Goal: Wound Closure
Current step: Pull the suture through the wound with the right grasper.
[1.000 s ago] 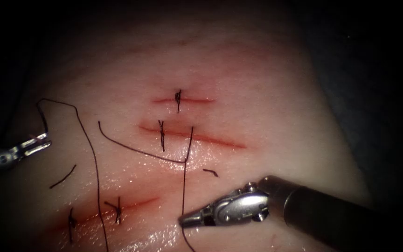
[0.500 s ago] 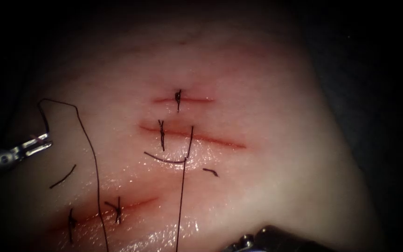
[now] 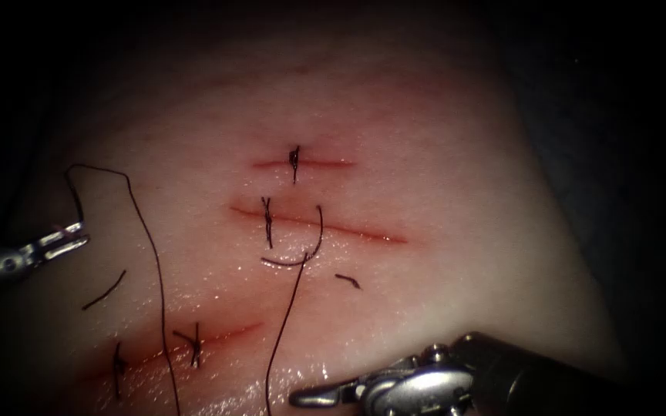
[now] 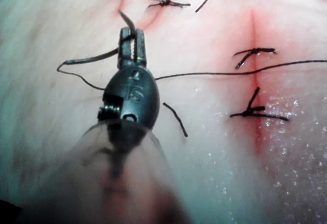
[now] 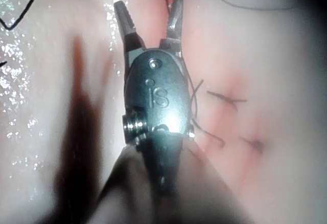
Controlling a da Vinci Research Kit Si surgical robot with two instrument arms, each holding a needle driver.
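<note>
1. The short free tail [image 3: 279, 264] of the thread [image 3: 285, 323], on the near side of the middle cut [image 3: 356, 230], reaches far less to the left than a second ago. Most of it has gone through the tissue [image 3: 441, 192].
2. The strand across that cut was straight and tight. Now it bows in a curve, and the long run toward the near edge hangs slack.
3. The right pincer [image 5: 148, 9] dropped toward the near edge and is back in the near right. Its jaws stand spread and hold nothing.
4. We judge that the strand is drawn through but no knot is tied yet. The tied stitch [image 3: 267, 223] just left of it is unchanged.
5. The left pincer [image 4: 132, 35] has not moved. It rests far left of the cut, pressed together on a dark thick piece that we take for the needle [image 4: 92, 58]. This piece lies outside the tissue, and we cannot tell where along its curve it is gripped.
6. The body of the right tool bears the raised letters "IS" [image 5: 159, 96]. A similar mark on the left tool is less clear.
</note>
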